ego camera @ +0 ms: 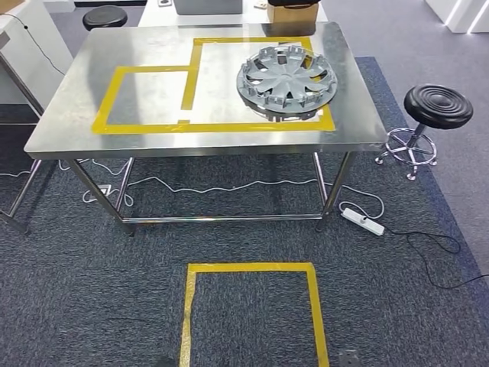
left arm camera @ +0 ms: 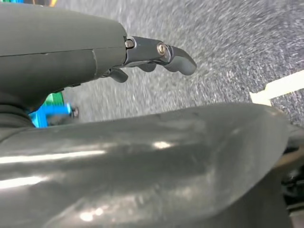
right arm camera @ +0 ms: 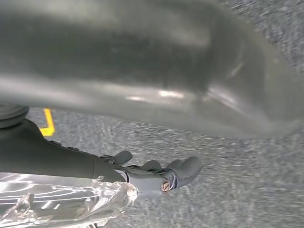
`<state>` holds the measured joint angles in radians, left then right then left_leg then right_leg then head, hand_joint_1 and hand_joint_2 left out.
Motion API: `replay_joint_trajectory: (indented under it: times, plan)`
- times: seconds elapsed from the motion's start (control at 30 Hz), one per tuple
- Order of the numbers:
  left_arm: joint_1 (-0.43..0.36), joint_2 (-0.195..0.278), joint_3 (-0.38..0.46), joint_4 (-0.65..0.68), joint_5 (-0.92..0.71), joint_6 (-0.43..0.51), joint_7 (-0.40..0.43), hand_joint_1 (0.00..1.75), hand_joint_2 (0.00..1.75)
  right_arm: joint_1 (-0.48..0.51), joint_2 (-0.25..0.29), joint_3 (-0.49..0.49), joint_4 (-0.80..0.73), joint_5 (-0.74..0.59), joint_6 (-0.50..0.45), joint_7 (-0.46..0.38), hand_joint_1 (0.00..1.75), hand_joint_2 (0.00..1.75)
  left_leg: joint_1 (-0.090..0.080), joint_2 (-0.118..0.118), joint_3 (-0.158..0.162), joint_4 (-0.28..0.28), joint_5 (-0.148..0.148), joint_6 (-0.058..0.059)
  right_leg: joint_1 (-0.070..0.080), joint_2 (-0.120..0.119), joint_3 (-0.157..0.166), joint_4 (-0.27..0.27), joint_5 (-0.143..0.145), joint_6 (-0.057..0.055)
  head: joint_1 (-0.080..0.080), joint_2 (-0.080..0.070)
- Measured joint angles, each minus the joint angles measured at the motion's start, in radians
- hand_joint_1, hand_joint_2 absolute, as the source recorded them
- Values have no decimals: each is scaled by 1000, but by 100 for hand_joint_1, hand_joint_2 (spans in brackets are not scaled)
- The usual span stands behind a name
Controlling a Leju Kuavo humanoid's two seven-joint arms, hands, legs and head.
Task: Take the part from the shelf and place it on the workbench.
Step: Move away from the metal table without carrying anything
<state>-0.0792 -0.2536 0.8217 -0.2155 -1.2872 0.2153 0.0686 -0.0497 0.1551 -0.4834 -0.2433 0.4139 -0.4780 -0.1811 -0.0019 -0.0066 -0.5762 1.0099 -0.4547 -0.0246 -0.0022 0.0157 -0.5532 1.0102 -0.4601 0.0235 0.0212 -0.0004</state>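
1. Left hand fingers stretched out, holding nothing, over grey carpet.
2. Right hand fingers same deal, nothing held.
3. Black stool just right of the steel desk.
4. Grey spoked part sits flat on the desk, inside yellow tape.

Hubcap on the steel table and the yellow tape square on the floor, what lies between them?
In the head view, between the hubcap and the floor square lie the table's front edge, white cables and grey carpet.
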Motion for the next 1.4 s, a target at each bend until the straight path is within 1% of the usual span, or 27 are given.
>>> replay_joint_trajectory:
  times: [0.03, 0.1, 0.13, 0.17, 0.2, 0.23, 0.3, 0.37, 0.43, 0.47, 0.53, 0.57, 0.63, 0.67, 0.7, 0.77, 0.8, 0.87, 0.9, 0.97, 1.03, 1.1, 1.17, 1.2, 1.27, 1.33, 1.4]
  plan:
    - [0, 0, -17, 0, -3, 1, 2, 0, 0, -1, 0, -2, 1, 1, -2, 6, 0, 0, 1, 0, -16, 36, -25, -5, -2, 2, 0, -2, 3, -6, -2, 0]
    - [1, 0, -40, 0, -7, 2, 3, 0, 0, -2, -1, -4, 2, 3, -8, 16, 0, 0, 2, 0, -74, 160, -91, -12, -1, 7, -5, -2, 6, -12, -6, 0]
    - [2, 0, -48, 0, -8, 2, 3, 0, 0, -1, -1, -5, 3, 4, -12, 21, 0, 0, 2, 0, -102, 220, -113, -13, -1, 11, -8, -2, 7, -13, -6, 0]
    - [4, 0, -54, 0, -7, 3, 3, 0, 0, 0, -2, -5, 3, 4, -15, 26, 0, 0, 2, 0, -118, 253, -119, -13, -1, 17, -9, -2, 8, -13, -6, 0]
    - [5, 0, -59, 0, -6, 5, 3, 0, 0, 0, -2, -6, 4, 5, -18, 31, 0, 0, 2, 0, -115, 250, -105, -11, -1, 25, -10, -1, 9, -13, -6, 0]
    - [5, 0, -63, 0, -4, 6, 3, 0, 0, 0, -2, -7, 5, 6, -21, 35, 0, 0, 2, -2, -95, 212, -76, -8, -1, 34, -11, -1, 10, -11, -6, 0]
    - [6, 0, -67, 0, -3, 7, 3, 0, 0, -2, -2, -9, 7, 8, -24, 41, 0, 0, 3, -28, -29, 88, -15, -1, 0, 55, -13, 1, 13, -6, -6, 0]
    - [5, 0, -68, 0, -3, 7, 3, 0, 0, -5, -2, -11, 8, 8, -27, 43, 0, 0, 5, -52, 15, 3, 2, 6, 2, 75, -22, 5, 15, 3, -6, 0]
    - [5, 0, -69, 0, -3, 7, 3, 0, 0, -2, -3, -12, 8, 8, -28, 44, 0, 0, 5, -46, 22, -16, -3, 15, 1, 92, -32, 3, 19, 15, -6, 0]
    - [5, -1, -70, 0, -3, 7, 3, 0, 0, 1, -3, -12, 9, 8, -28, 44, 0, 0, 6, -37, 22, -18, -1, 20, 0, 86, -35, 4, 18, 21, -6, 0]
    - [6, -2, -72, 0, -3, 7, 3, 0, 0, 2, -4, -13, 10, 8, -28, 45, 0, 0, 8, -17, 23, -23, 2, 33, 1, 48, -58, 49, -14, 31, 0, 0]
    - [7, -2, -72, 0, -3, 7, 3, 0, 0, 1, -5, -13, 10, 8, -28, 45, 0, 0, 8, -5, 23, -24, 2, 36, 1, 22, -82, 103, -44, 35, 3, 0]
    - [10, -1, -72, 0, -3, 7, 3, 0, 0, -3, -5, -13, 10, 8, -28, 45, 0, 0, 7, 21, 24, -23, 0, 40, 0, -1, -144, 235, -105, 42, 6, 0]
    - [11, -1, -72, 0, -3, 7, 3, 0, 0, -2, -5, -13, 10, 8, -28, 45, 0, 0, 6, 34, 24, -23, -1, 41, -1, -6, -162, 277, -116, 45, 6, 0]
    - [11, -1, -72, 0, -3, 7, 3, 0, 0, 0, -5, -13, 10, 8, -28, 45, 0, 0, 6, 45, 25, -23, -2, 41, -2, -10, -163, 282, -107, 47, 6, 0]
    - [11, -1, -72, 0, -3, 6, 3, 0, 0, 2, -5, -13, 10, 8, -28, 45, 0, 0, 6, 65, 30, -22, -6, 37, -3, -31, -108, 182, -47, 47, 6, 0]
    - [11, -2, -72, 0, -3, 6, 3, 0, 0, 0, -5, -13, 10, 8, -28, 45, 0, 0, 4, 75, 34, -21, -9, 32, -1, -58, -70, 110, -20, 47, 7, 0]
    - [11, -1, -72, 0, -3, 5, 3, 0, 0, -6, -4, -13, 10, 8, -28, 44, 0, 0, -3, 94, 39, -19, -15, 23, 2, -92, -23, 20, 9, 35, 5, 0]
    - [11, -1, -72, 0, -3, 4, 3, 0, 0, -8, -4, -13, 10, 8, -28, 43, 0, 0, -6, 103, 40, -18, -16, 18, 4, -94, -20, 9, 9, 28, 4, 0]
    - [10, -1, -73, 0, -3, 4, 2, 0, 0, -6, -4, -13, 10, 7, -28, 43, 0, 0, -5, 118, 43, -18, -20, 9, 4, -67, -24, 8, 13, 13, 2, 0]
    - [9, -2, -73, 0, -2, 4, 2, 0, 0, -3, -5, -14, 10, 7, -28, 43, 0, 0, -1, 86, 33, 15, -48, -4, -1, -43, -25, 5, 18, 1, 0, 0]
    - [10, -3, -73, 0, -1, 4, 1, 0, 0, -5, -5, -15, 10, 7, -28, 41, 0, 0, 2, 35, -17, 123, -109, -11, -5, -18, -27, 3, 21, -6, -3, 0]
    - [12, -1, -73, 0, 0, 4, 1, 0, 0, -5, -4, -15, 10, 7, -27, 40, 0, 0, 2, 18, -77, 238, -150, -13, -6, 11, -29, 3, 23, -9, -5, 0]
    - [12, -1, -73, 0, 0, 4, 1, 0, 0, -4, -5, -15, 10, 7, -27, 40, 0, 0, 3, 15, -90, 257, -144, -13, -6, 26, -30, 3, 23, -9, -5, 0]
    - [11, 0, -72, 0, 0, 4, 1, 0, 0, -1, -5, -16, 10, 7, -26, 40, 0, 0, 5, 3, -64, 189, -84, -11, -8, 55, -30, 4, 25, -5, -5, 0]
    - [11, 0, -72, 0, 0, 4, 1, 0, 0, -3, -4, -16, 10, 8, -25, 40, 0, 0, 15, -53, -8, 65, -26, -10, -9, 84, -34, 7, 27, 5, -6, 0]
    - [10, 0, -73, 0, 0, 4, 1, 0, 0, -4, -5, -16, 10, 8, -25, 39, 0, 0, 20, -94, 20, 1, -13, -4, -9, 109, -44, 10, 30, 19, -8, 0]
